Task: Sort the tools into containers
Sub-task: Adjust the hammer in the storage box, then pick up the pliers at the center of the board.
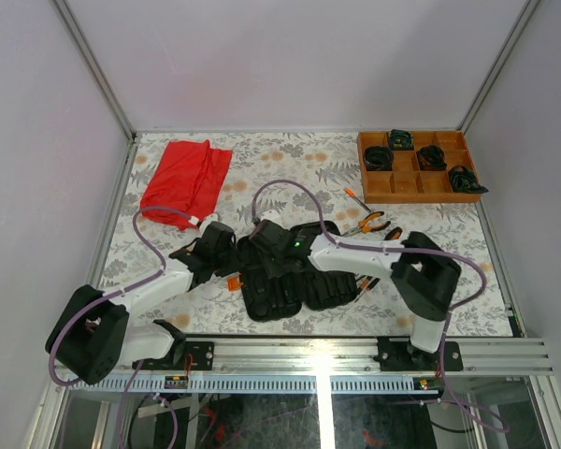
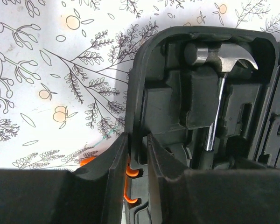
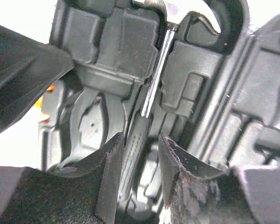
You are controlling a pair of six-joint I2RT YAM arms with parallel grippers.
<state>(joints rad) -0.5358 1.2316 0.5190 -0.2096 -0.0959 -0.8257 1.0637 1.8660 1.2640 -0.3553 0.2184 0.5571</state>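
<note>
Tool case [image 1: 290, 285] lies open on the desk [image 1: 388, 316], just ahead of the arm bases, with both arms reaching in over it. Hammer [image 2: 224, 53] is seated in its moulded slot in the case's left half: silver head up by the rounded corner, shaft running down the channel, black grip at the near end. Right pincer [image 3: 141, 140] sits over that grip with a finger on either side. It's released, jaws apart, with a visible gap between the grip and the right-hand finger [image 3: 177, 172]. The other finger is close against the grip or just touching it, can't tell which. Left pincer [image 2: 137, 139] is at the case's outer left wall, one finger outside over the floral desk cover and one inside. It's clenched on the wall, with the orange latch [image 2: 129, 186] showing between the fingers. The other tools are out on the desk, right of the case: pliers [image 1: 370, 223] with orange-and-black handles, a thin screwdriver [image 1: 357, 197] just behind them, and a couple more thin tools [image 1: 368, 283] by the case's right edge, partly hidden under the right arm. Wooden tray [image 1: 397, 184] at the far right corner holds black coiled bundles [image 1: 432, 156] in several compartments. Red cloth [image 1: 187, 178] is bunched at far left, well apart from the case.
</note>
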